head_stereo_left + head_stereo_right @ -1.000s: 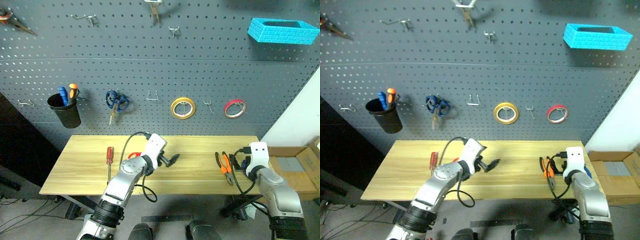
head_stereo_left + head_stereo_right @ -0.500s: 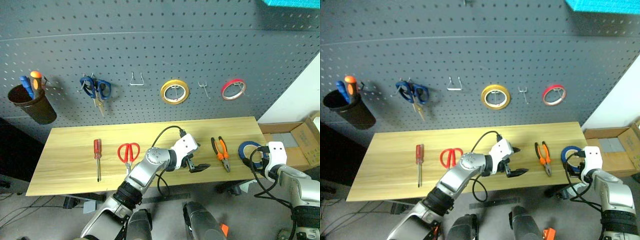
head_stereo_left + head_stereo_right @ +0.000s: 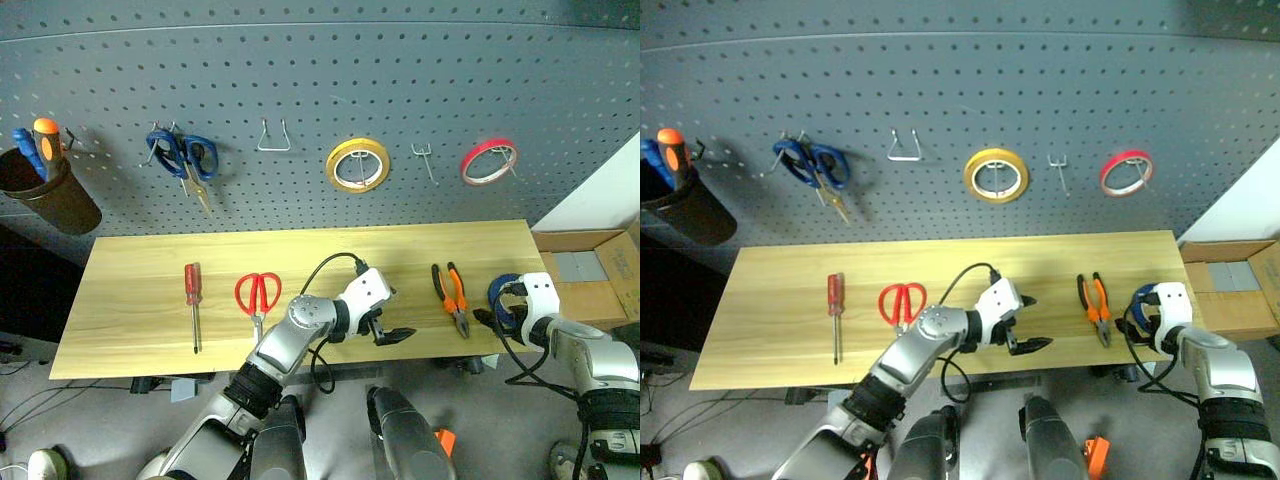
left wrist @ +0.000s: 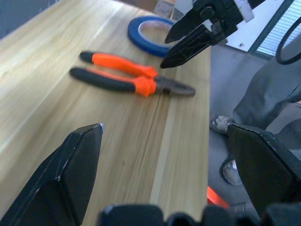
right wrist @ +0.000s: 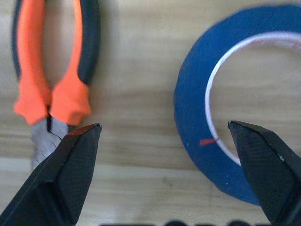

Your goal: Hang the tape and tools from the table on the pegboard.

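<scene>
We have all four task items flat on the table [image 3: 130,330], none hung yet; screwdriver [image 3: 191,303] at left centre of the head view, red-handled scissors [image 3: 257,297] just beside it, pliers [image 3: 452,298] right of centre, blue tape [image 3: 502,295] at the far right near the table's end.

Right gripper [image 3: 488,318] sits over the near rim of the tape, fingers spread wide, holding nothing; in its wrist view the two fingertips [image 5: 70,160] straddle the tape's near wall, so we judge it is lining up on the tape but sits off-centre; it likely needs to go down so one finger drops into the open centre.

Left gripper [image 3: 392,330] hovers near the table's front edge, centre frame, aimed toward the pliers, jaws also wide apart and empty; we read that as staging for the pliers.

Pegboard [image 3: 320,100] has two bare hooks: a wide one [image 3: 273,138] left of the yellow roll [image 3: 357,165], a small one [image 3: 424,157] between it and the red roll [image 3: 489,161]; probable targets; blue-handled scissors [image 3: 183,158] at upper left are already hung.
</scene>
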{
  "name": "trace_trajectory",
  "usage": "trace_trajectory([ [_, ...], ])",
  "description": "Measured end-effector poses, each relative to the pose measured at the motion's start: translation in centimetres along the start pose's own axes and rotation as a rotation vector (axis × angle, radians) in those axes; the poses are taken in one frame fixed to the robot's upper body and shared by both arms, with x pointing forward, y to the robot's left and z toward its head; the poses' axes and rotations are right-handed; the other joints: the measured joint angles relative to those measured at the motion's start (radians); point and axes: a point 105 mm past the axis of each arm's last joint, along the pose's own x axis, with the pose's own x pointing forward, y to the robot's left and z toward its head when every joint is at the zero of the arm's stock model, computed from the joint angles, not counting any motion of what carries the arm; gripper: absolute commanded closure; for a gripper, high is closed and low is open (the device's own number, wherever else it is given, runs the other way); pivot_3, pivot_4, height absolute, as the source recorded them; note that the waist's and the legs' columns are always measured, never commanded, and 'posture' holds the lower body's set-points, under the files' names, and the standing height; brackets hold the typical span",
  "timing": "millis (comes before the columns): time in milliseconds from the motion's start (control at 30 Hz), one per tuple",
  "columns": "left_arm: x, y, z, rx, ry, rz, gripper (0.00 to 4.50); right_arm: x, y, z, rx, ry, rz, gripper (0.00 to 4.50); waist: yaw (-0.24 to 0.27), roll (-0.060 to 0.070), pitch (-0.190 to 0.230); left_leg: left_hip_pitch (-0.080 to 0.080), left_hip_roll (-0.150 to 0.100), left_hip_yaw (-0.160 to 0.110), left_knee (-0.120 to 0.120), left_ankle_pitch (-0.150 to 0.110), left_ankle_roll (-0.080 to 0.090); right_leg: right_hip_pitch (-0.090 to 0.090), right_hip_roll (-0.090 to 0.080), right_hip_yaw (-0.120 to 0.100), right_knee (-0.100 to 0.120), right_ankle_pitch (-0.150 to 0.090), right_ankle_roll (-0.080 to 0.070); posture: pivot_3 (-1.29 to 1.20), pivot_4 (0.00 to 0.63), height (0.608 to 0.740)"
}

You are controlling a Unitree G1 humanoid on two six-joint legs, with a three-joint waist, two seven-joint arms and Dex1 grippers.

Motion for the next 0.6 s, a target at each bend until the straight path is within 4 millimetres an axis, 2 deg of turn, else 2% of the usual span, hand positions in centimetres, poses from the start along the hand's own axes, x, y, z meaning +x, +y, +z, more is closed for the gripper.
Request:
trace_trajectory([
  [33,-0.1,0.0,-0.1,0.0,0.003,0.001,0.02,0.0,-0.3,-0.1,-0.01,0.001,-0.004,0.0,0.001,-0.001,0.001,0.0,0.0,0.0,0.0,0.0,0.0,0.0,0.0,0.0,0.0,0.0,0.0,-0.03,0.382,0.74],
  [167,-0.2,-0.1,0.1,0.002,-0.002,0.003,0.0,-0.3,-1.5,-0.7,-0.042,0.02,-0.005,0.86,0.005,-0.003,0.002,0.0,0.0,0.0,0.0,0.0,0.0,0.0,-0.001,0.0,0.0,0.0,0.0,-0.03,0.376,0.74],
  [467,-0.3,0.0,0.2,-0.005,-0.005,0.008,0.0,-0.1,-2.2,-0.8,-0.074,0.014,0.003,4.05,0.006,-0.006,0.004,0.0,0.0,0.0,0.0,0.0,0.0,0.0,0.0,0.0,0.0,0.0,0.0,-0.03,0.364,0.74],
  [600,-0.3,0.2,0.5,-0.01,-0.019,0.015,0.0,-0.1,-2.1,-0.7,-0.075,0.014,0.013,4.14,0.006,-0.006,0.004,0.0,0.0,0.0,0.0,0.0,-0.001,0.0,0.0,0.0,0.0,0.0,0.0,-0.03,0.356,0.74],
])
